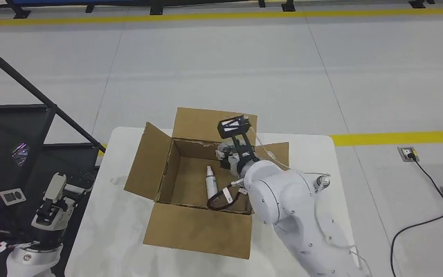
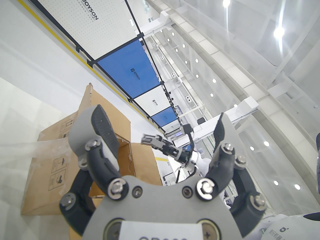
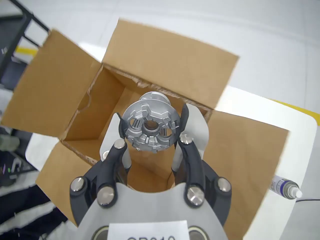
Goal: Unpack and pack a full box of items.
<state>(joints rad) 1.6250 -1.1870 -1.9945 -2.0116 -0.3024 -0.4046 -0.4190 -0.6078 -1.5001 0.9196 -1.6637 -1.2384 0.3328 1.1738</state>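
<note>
An open cardboard box stands on the white table, its flaps spread outward. Above the box's far right corner my right gripper is shut on a silver gear-like metal part; from above this gripper shows there. On the box floor lie a white bottle and a dark item. My left gripper is open and holds nothing, tilted up towards the ceiling. It sits off the table's near left corner, with the box beside it.
A small spray can lies on the table to the right of the box. A black frame and rack stand left of the table. Bare tabletop lies left of the box.
</note>
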